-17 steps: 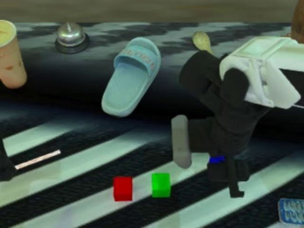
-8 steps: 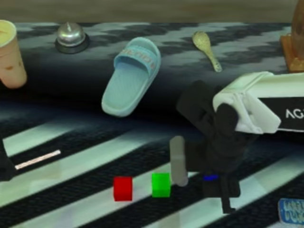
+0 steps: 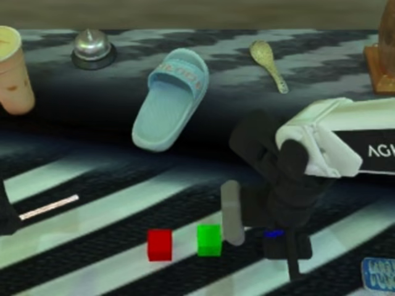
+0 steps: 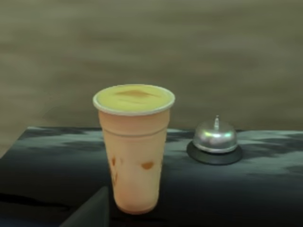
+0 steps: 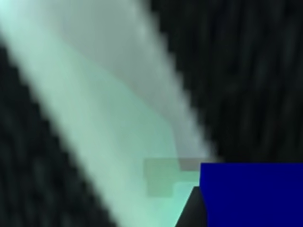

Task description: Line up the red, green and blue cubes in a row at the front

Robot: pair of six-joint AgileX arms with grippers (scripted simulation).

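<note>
At the table's front right, right gripper (image 3: 274,242) down low, fingers closed on the blue cube (image 3: 273,233), left arm parked at the left edge, tall cup (image 3: 13,71) filled to its brim back left, green cube (image 3: 208,240) just right of red cube (image 3: 159,245) at front centre.

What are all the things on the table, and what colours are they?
Small red cube: one, bright red, front of the table, left of the green one.
Small green cube: one, bright green, front, right beside the red.
Small blue cube: one, deep blue, front right, mostly hidden in the right gripper.
Open-toed slipper: one, pale blue, middle.
Round desk bell: one, silver on a dark base, back left.
Tall paper cup: one, orange with a yellow top, far left.
Spoon: one, tan, back right.
Thin stick: one, pale, front left.
Right gripper: one, black, holding the blue cube.
Left arm: black, parked at the left edge.
</note>
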